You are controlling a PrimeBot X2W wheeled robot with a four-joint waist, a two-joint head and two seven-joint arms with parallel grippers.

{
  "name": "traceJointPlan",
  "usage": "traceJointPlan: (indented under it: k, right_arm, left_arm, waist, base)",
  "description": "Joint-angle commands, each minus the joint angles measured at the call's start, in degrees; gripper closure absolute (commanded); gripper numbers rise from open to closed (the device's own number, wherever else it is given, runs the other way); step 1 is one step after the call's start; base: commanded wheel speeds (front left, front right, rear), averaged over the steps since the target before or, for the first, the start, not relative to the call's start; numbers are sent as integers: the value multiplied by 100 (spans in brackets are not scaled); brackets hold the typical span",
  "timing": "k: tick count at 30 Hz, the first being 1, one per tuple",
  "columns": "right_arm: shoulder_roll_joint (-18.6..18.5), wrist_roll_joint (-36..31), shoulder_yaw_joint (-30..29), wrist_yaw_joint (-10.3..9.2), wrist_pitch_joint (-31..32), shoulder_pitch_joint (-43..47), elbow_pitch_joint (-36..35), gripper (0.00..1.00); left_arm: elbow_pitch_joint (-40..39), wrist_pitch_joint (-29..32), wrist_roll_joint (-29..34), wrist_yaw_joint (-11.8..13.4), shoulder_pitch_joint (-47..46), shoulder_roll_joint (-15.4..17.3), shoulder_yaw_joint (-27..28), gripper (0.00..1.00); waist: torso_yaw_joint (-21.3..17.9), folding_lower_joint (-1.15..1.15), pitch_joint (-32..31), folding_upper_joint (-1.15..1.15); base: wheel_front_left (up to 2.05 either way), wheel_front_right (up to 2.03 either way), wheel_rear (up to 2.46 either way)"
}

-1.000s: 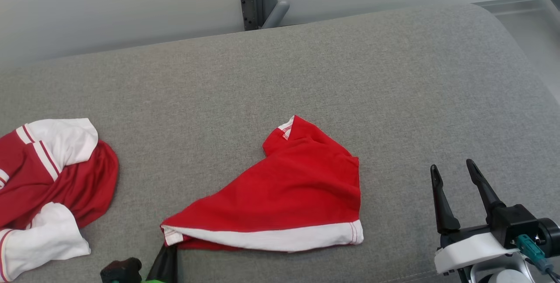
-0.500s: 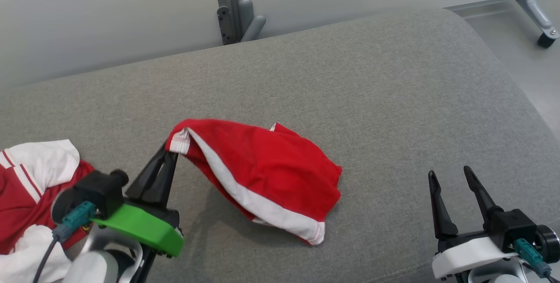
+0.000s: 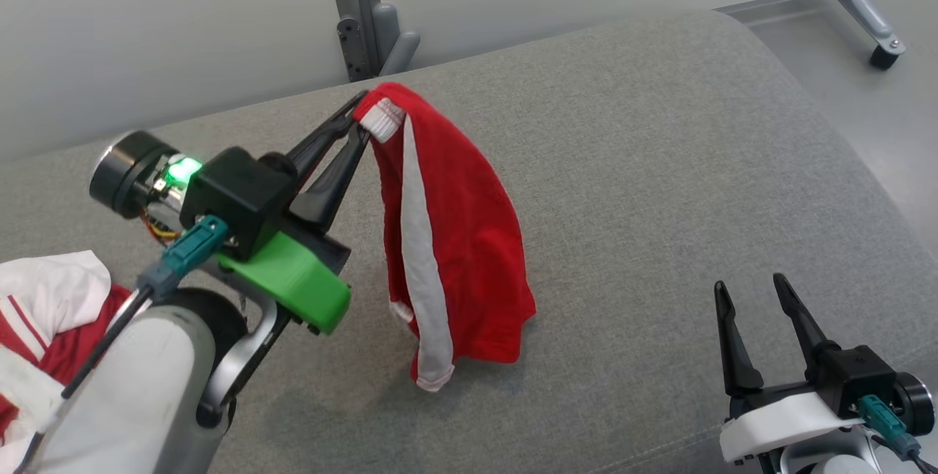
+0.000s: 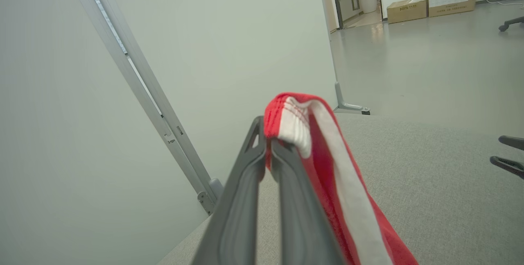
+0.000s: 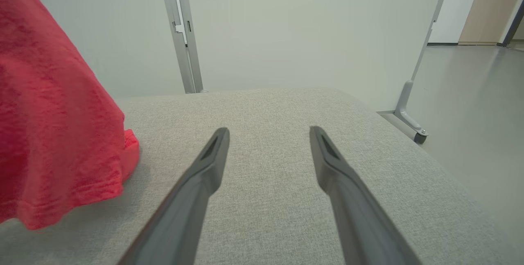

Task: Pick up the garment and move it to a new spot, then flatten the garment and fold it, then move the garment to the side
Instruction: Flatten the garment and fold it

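At the far left a second red-and-white garment (image 3: pixel 37 313) lies on the grey padded bench (image 3: pixel 659 166). Next to it the left gripper (image 3: pixel 360 121) has risen from the near edge, its fingers pinched together on the white-trimmed corner of the red garment (image 3: pixel 454 239). A second ago that lay flat; now it hangs in a long drape, its lower end at or barely off the bench. The pick-up looks done, so the carry comes next. At the right, the right gripper (image 3: pixel 758 298) stays low, fingers apart and empty.

At bottom middle, the right gripper (image 5: pixel 269 129) is being held spread wide; at left, the red garment (image 5: pixel 53 125) is being dangled.
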Motion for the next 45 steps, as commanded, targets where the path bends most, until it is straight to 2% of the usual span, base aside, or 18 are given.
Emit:
traceJointPlan:
  k: [1,12,20,22,24,25,26,29,33,38,45]
  right_arm:
    - [-1,17,0,-10,-19,-42,14,0]
    - [5,242,113,-10,-19,-160,50,0]
    - [8,483,166,-10,-18,-303,42,0]
    - [10,567,232,-10,-19,-387,49,0]
    - [8,610,255,-10,-19,-423,59,0]
    - [8,610,255,-10,-19,-423,59,0]
    - [7,626,262,-10,-19,-430,63,0]
    - [8,663,240,-10,-19,-428,81,0]
    - [9,664,144,-9,-19,-359,89,0]
    - [9,601,121,-9,-19,-344,111,0]
    - [8,457,136,-10,-19,-358,125,0]
  left_arm:
    - [12,27,27,-9,-154,-20,-18,100]
    - [715,25,312,-9,-1272,-495,-522,100]
    - [1560,-253,724,-21,-1693,-902,-1510,100]
    - [2036,-278,752,-24,-1660,-896,-2035,100]
    - [2331,-289,636,-25,-1552,-783,-2519,100]
    - [2331,-289,636,-25,-1552,-783,-2519,100]
    - [2448,-288,582,-24,-1503,-692,-2755,100]
    - [2665,-281,378,-22,-1303,-308,-3393,100]
    - [2787,-325,243,-22,-925,268,-3881,100]
    - [2913,-451,171,48,-489,740,-4024,100]
    - [3039,-668,-63,538,-62,1069,-3766,100]
  waist:
    - [-29,0,7,6]
    - [-329,0,147,6]
    - [-484,0,534,6]
    - [-551,0,696,6]
    - [-592,0,772,6]
    - [-592,0,772,6]
    - [-607,0,802,6]
    - [-622,0,848,6]
    - [-524,0,880,6]
    - [-250,0,881,6]
    - [214,0,861,6]
  base:
    - [0,0,0]
    - [0,0,0]
    - [0,0,0]
    - [0,0,0]
    - [0,0,0]
    - [0,0,0]
    - [0,0,0]
    - [0,0,0]
    - [0,0,0]
    - [0,0,0]
    - [0,0,0]
